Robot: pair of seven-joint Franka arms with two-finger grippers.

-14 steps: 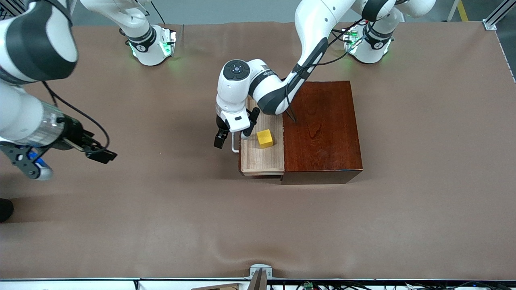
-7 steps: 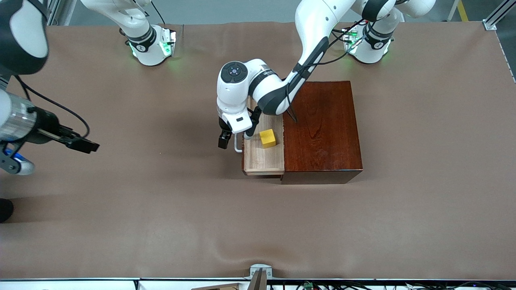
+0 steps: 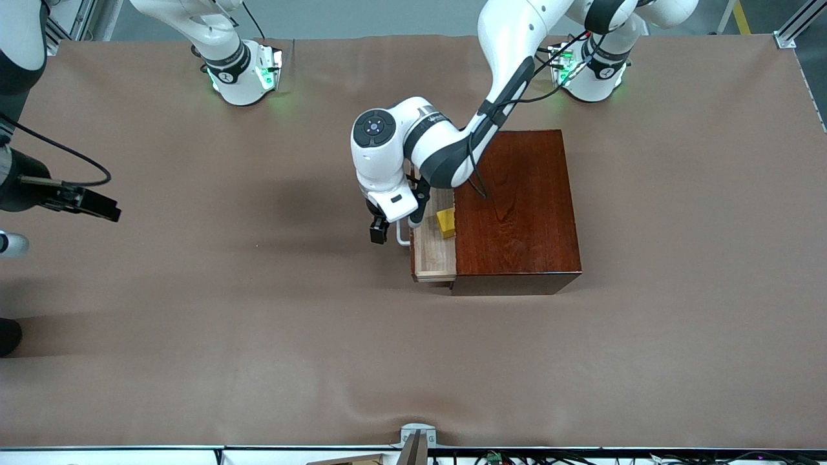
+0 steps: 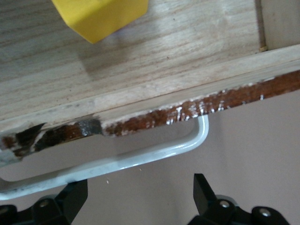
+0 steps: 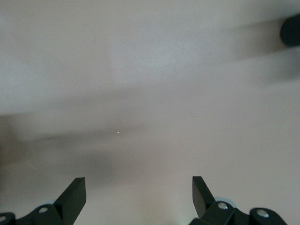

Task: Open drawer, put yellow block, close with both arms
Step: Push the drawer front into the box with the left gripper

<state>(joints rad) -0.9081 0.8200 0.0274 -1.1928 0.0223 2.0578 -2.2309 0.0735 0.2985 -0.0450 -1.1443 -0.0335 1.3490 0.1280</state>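
The dark red-brown wooden box (image 3: 517, 206) stands mid-table. Its drawer (image 3: 431, 258) sticks out a short way toward the right arm's end, and the yellow block (image 3: 446, 223) lies in the pale tray right at the box's opening. My left gripper (image 3: 395, 226) is in front of the drawer at the white loop handle (image 3: 403, 237). In the left wrist view the handle (image 4: 140, 159) runs just past the fingertips of the open left gripper (image 4: 139, 194), with nothing between them, and the block (image 4: 101, 16) lies in the tray. My right gripper (image 3: 87, 203) hangs open over bare cloth (image 5: 139, 192).
Brown cloth (image 3: 258, 336) covers the table. The arms' green-lit bases (image 3: 242, 74) (image 3: 585, 74) stand along the edge farthest from the front camera. A metal bracket (image 3: 417, 439) sits at the nearest edge, and a dark object (image 3: 8, 336) at the right arm's end.
The drawer has slid well into the box with the block riding in it, the left gripper following at the handle. The right arm has drawn back toward its end of the table.
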